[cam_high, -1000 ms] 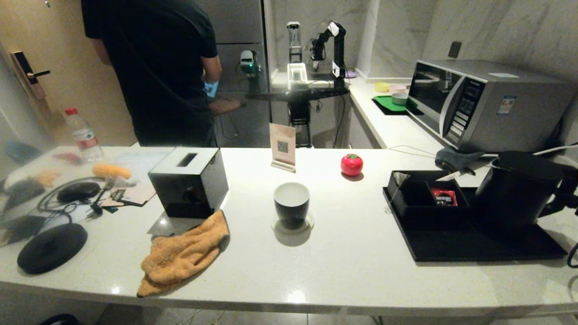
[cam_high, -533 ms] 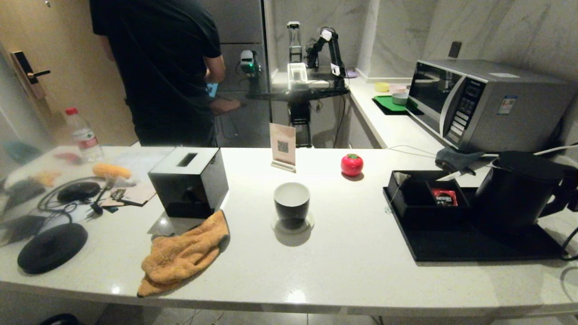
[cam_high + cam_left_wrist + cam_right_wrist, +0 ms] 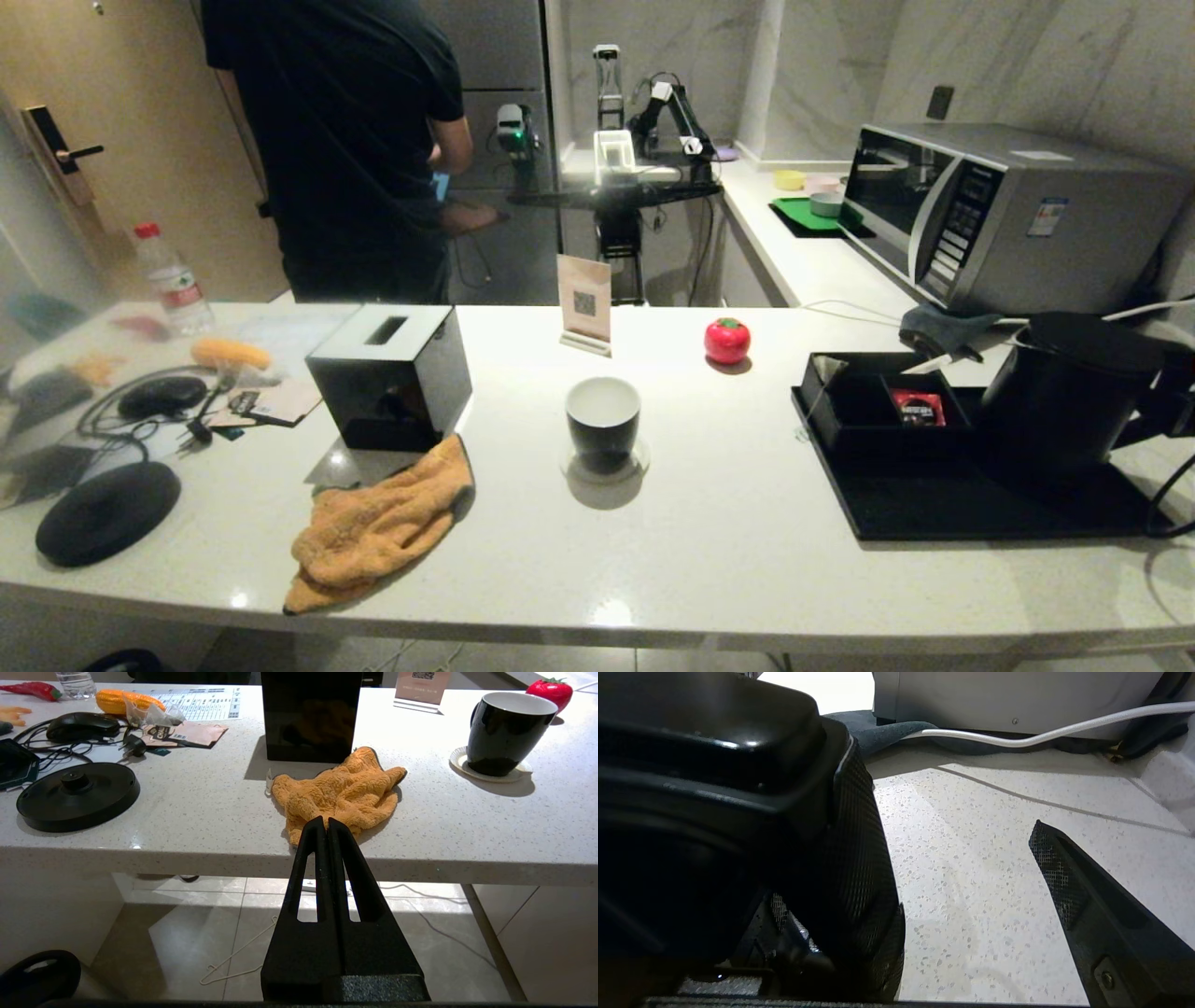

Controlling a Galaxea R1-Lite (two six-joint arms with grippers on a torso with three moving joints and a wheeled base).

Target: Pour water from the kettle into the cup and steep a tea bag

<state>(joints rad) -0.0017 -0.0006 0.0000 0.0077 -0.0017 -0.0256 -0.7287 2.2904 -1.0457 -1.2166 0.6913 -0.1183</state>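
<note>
The black cup (image 3: 603,420) with its white inside stands on a small coaster at the middle of the counter; no water shows in it. The matte black kettle (image 3: 1074,392) stands on the black tray (image 3: 980,509) at the right. My right gripper (image 3: 1172,392) is at the kettle's handle, open; in the right wrist view the gripper (image 3: 915,868) has the kettle (image 3: 714,812) against one side and a wide gap to the other finger (image 3: 1083,905). A small pale tea bag (image 3: 828,368) seems to lean in the corner of the black box. My left gripper (image 3: 326,822) points level, shut, just above the height of the counter at its front edge.
An orange cloth (image 3: 373,523), a black tissue box (image 3: 392,373), a red tomato-shaped object (image 3: 727,340) and a card stand (image 3: 585,303) surround the cup. A red sachet (image 3: 917,407) lies in the box. The kettle's round base (image 3: 107,511) sits far left. A microwave (image 3: 1008,215) stands behind the kettle.
My right arm has shifted slightly at the kettle handle and more of its cable shows at the right edge. The person in the background has stepped to the right. Kettle and cup stay put.
</note>
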